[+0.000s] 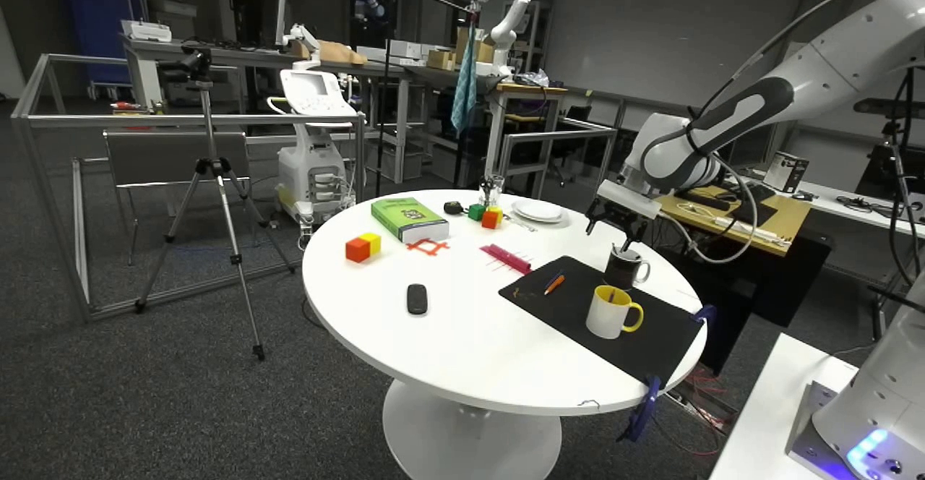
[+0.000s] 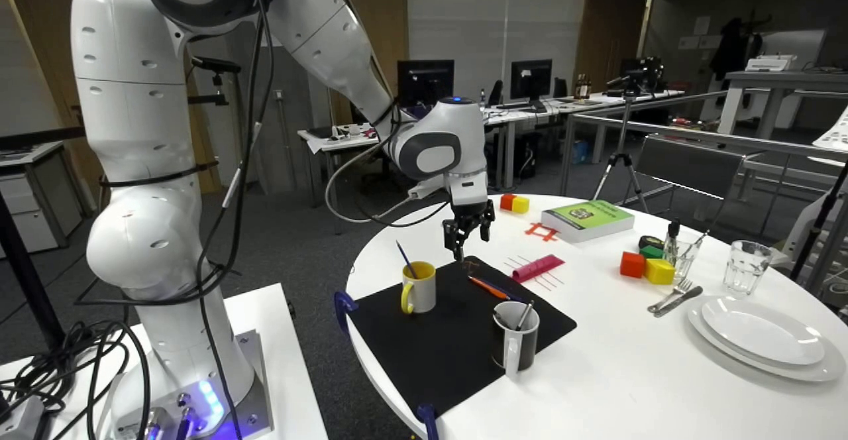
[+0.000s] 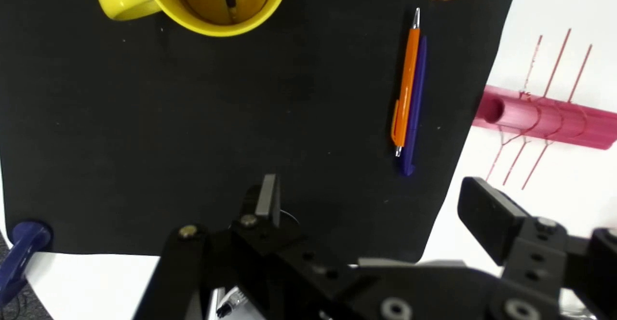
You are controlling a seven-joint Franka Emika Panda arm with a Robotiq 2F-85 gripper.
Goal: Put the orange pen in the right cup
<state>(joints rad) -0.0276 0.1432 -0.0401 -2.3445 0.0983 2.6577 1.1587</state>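
Note:
The orange pen (image 3: 408, 88) lies on the black mat beside a dark blue pen (image 3: 415, 117), close alongside it. The orange pen also shows in both exterior views (image 1: 554, 286) (image 2: 488, 287). The right cup (image 1: 620, 270) is dark with a white handle and stands upright on the mat, with pens or sticks in it; it also shows in an exterior view (image 2: 528, 347). In the wrist view the gripper hides most of it. My gripper (image 3: 371, 199) is open and empty, held above the table (image 1: 608, 238) (image 2: 472, 246). In the wrist picture the pen lies beyond the fingertips, between their lines.
A yellow-and-white mug (image 2: 421, 291) with a pencil stands on the black mat (image 2: 424, 360). Blue clamps (image 1: 643, 411) hold the mat's edge. A pink tube piece (image 3: 554, 117), a green book (image 2: 589, 220), colored blocks (image 2: 633, 264), glasses (image 2: 745, 268) and plates (image 2: 762, 330) are around it.

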